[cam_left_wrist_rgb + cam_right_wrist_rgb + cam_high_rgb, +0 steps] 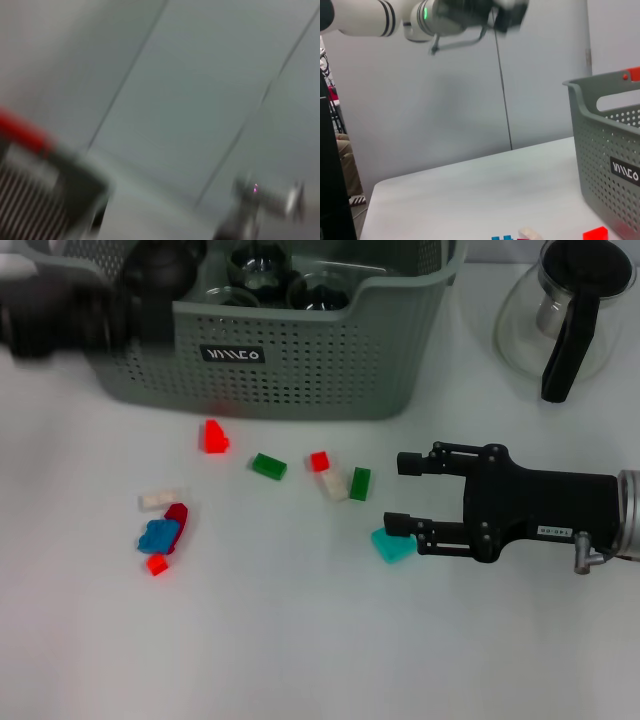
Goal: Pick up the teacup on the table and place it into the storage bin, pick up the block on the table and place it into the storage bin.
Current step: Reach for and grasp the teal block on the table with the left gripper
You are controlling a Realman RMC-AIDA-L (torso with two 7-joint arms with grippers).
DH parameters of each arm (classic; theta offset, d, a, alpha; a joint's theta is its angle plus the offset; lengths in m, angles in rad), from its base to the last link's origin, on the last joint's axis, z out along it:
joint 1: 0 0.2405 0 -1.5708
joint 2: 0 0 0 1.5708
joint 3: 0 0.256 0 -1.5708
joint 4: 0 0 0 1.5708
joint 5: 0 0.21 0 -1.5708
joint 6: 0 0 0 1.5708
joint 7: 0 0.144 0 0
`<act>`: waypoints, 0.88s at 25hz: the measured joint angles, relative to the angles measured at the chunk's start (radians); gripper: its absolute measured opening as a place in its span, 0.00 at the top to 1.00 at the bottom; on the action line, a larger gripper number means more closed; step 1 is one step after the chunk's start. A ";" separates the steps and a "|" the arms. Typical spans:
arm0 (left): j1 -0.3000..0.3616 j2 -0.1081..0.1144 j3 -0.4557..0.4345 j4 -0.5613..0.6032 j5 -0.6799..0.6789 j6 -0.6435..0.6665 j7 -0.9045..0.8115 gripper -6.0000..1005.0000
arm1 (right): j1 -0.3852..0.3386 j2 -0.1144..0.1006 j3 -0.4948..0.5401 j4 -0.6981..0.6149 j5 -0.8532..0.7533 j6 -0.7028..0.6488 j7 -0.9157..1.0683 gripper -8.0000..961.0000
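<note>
The left claw (60, 325) is seen as a dark blur at the far left, over the left end of the storage bin (300, 370); whether it is released or clenched cannot be told. Dark rounded cups are seen inside the bin, so the teacup step is judged done or ending. Small blocks are scattered on the worktop (300, 640) in front of the bin. To the right, the right claw (401, 494) is held low and level, pointing left, released, with the teal block (392, 545) beside its near finger. The block step is judged in hand; centring over a block is called for next.
</note>
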 joint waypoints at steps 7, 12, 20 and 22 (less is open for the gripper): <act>0.045 -0.074 0.145 0.160 0.327 -0.017 0.118 0.57 | 0.003 0.001 0.000 0.001 -0.001 0.003 0.000 0.22; 0.030 -0.125 0.159 0.175 0.474 -0.087 0.127 0.56 | 0.003 0.003 0.000 0.002 -0.003 0.008 0.000 0.22; -0.019 -0.165 0.165 0.186 0.691 -0.173 -0.046 0.51 | 0.005 0.003 0.000 0.002 -0.003 0.008 0.000 0.22; -0.027 -0.166 0.167 0.188 0.710 -0.167 -0.084 0.48 | 0.005 0.003 -0.001 0.002 -0.004 0.008 0.000 0.22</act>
